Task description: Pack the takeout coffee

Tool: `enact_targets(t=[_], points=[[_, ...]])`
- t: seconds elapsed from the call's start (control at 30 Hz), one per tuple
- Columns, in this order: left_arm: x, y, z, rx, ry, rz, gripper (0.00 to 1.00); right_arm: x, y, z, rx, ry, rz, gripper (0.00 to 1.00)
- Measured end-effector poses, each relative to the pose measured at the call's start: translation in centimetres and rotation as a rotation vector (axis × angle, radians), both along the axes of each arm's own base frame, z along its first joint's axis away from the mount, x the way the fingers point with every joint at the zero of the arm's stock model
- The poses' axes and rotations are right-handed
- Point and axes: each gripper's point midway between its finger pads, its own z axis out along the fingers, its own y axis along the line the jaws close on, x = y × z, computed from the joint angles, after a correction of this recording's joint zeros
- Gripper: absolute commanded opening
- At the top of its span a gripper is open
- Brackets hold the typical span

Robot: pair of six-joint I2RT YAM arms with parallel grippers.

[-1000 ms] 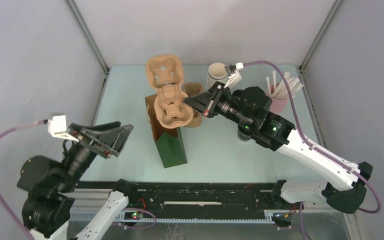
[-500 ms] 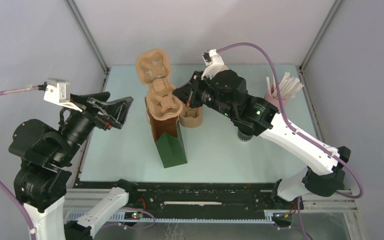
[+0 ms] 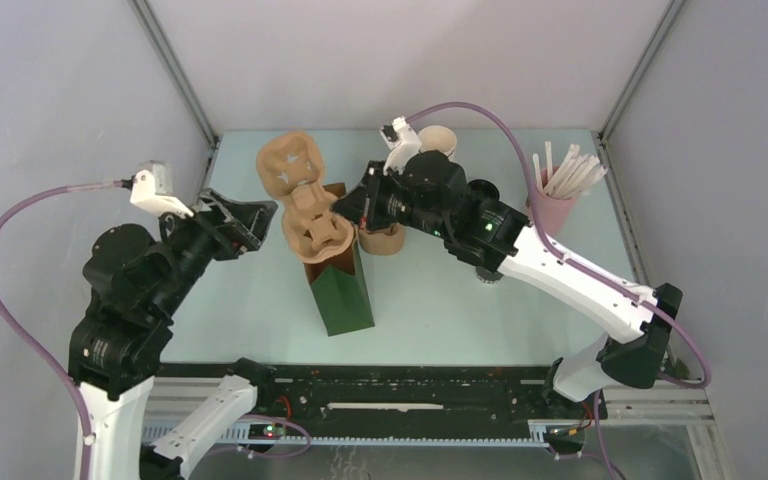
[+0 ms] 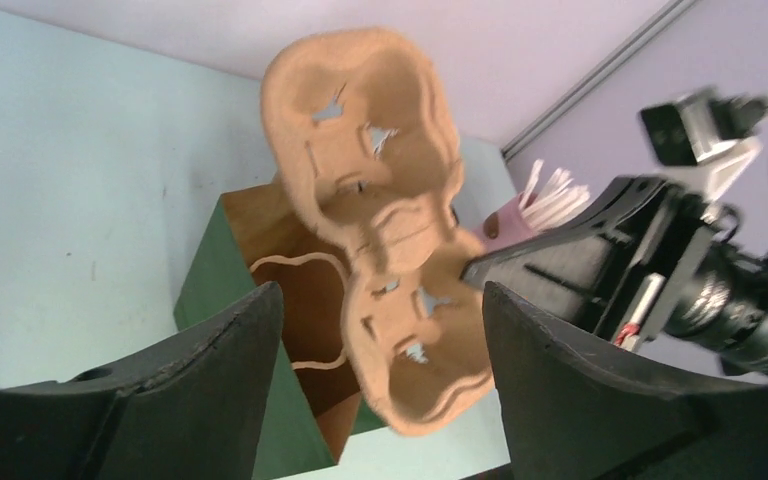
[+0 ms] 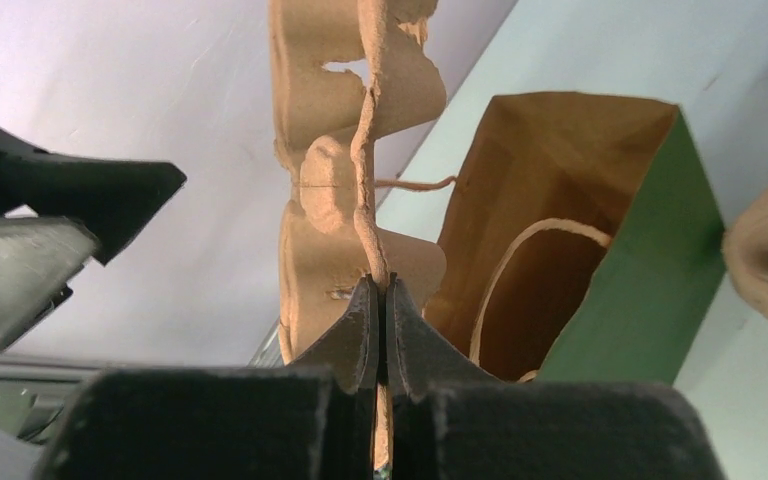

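Since a second ago my right arm has swung inward and my left toward the back of the table. My right gripper (image 5: 380, 300) has carried the tan moulded-pulp cup carrier (image 3: 300, 195) toward 9 o'clock, and it now hangs tilted over the open mouth of the green paper bag (image 3: 345, 295). Right jaws are clenched on the carrier's thin edge. My left gripper (image 4: 380, 300) sits at the carrier's 9 o'clock, jaws spread, grasping nothing. The takeout coffee (image 3: 488, 274), a small dark cup, stands at the bag's 3 o'clock, mostly hidden under my right forearm.
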Motion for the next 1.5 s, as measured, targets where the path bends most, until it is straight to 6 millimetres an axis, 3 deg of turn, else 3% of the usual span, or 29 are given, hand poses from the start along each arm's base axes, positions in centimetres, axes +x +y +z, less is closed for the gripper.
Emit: enact_targets(t=[0.17, 0.23, 0.33, 0.53, 0.6, 0.8, 1.0, 1.17, 1.27, 1.5], points=[[-0.1, 0.7, 1.6, -0.086, -0.025, 0.049, 0.88, -1.1, -0.1, -1.2, 0.043, 0.045, 0.076, 0.00], [0.2, 1.5, 2.6, -0.106, -0.036, 0.094, 0.87, -1.5, -0.5, -1.3, 0.062, 0.054, 0.095, 0.00], [0.9, 1.8, 3.5, -0.141, -0.041, 0.114, 0.77, -1.9, -1.0, -0.5, 0.097, 0.047, 0.110, 0.00], [2.5, 0.6, 2.6, -0.208, 0.001, 0.056, 0.66, -2.9, -1.6, 2.7, 0.191, 0.005, 0.156, 0.00], [2.9, 0.4, 2.7, -0.219, 0.003, 0.042, 0.59, -3.1, -1.5, 3.3, 0.209, -0.002, 0.168, 0.00], [3.3, -0.1, 3.5, -0.245, -0.015, 0.015, 0.37, -3.6, -1.4, 3.5, 0.219, -0.001, 0.196, 0.00], [3.3, -0.3, 3.5, -0.244, -0.018, 0.001, 0.31, -3.9, -1.3, 3.5, 0.219, 0.003, 0.212, 0.00], [3.3, -0.4, 3.1, -0.240, -0.008, -0.008, 0.10, -4.0, -1.2, 3.5, 0.220, 0.000, 0.217, 0.01], [3.2, -0.5, 3.2, -0.232, -0.016, -0.018, 0.00, -3.9, -0.9, 3.0, 0.207, 0.004, 0.222, 0.12], [3.7, 0.2, 2.5, -0.133, -0.012, 0.001, 0.00, -3.1, -1.3, -0.2, 0.044, -0.064, 0.240, 0.71]])
